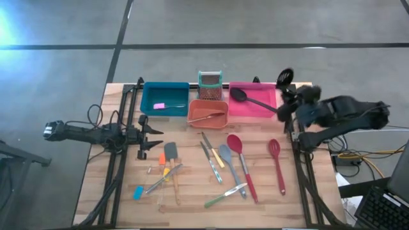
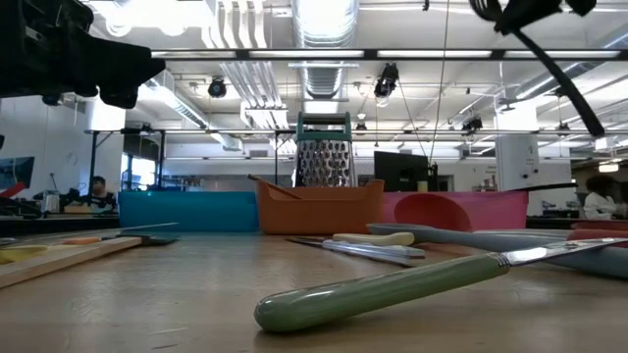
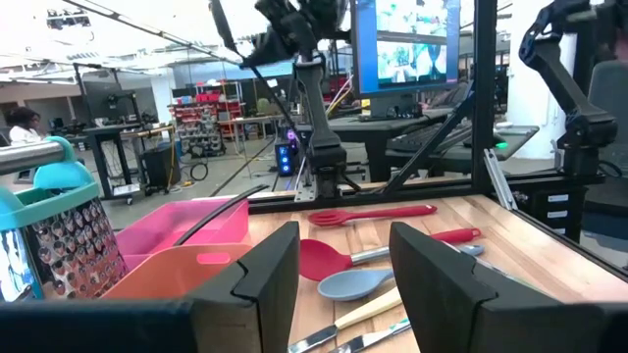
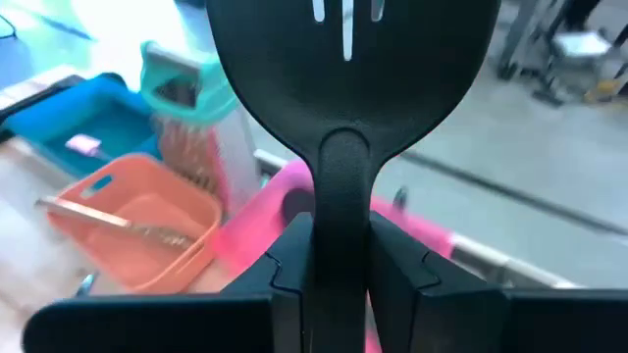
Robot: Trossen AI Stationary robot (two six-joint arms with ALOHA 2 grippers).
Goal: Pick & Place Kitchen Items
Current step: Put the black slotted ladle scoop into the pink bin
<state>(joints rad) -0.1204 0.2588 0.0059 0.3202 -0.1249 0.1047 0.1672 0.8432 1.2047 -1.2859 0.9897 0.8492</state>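
Bins: three; red spoons: two

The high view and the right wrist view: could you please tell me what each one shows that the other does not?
Only the high view shows the left gripper open over the table's left side, the loose utensils spread on the wood, such as the red spoon, and a black ladle lying in the pink bin.

Only the right wrist view shows close up the right gripper shut on the handle of a black slotted spatula.

Both show the blue bin, orange bin, pink bin and box grater.
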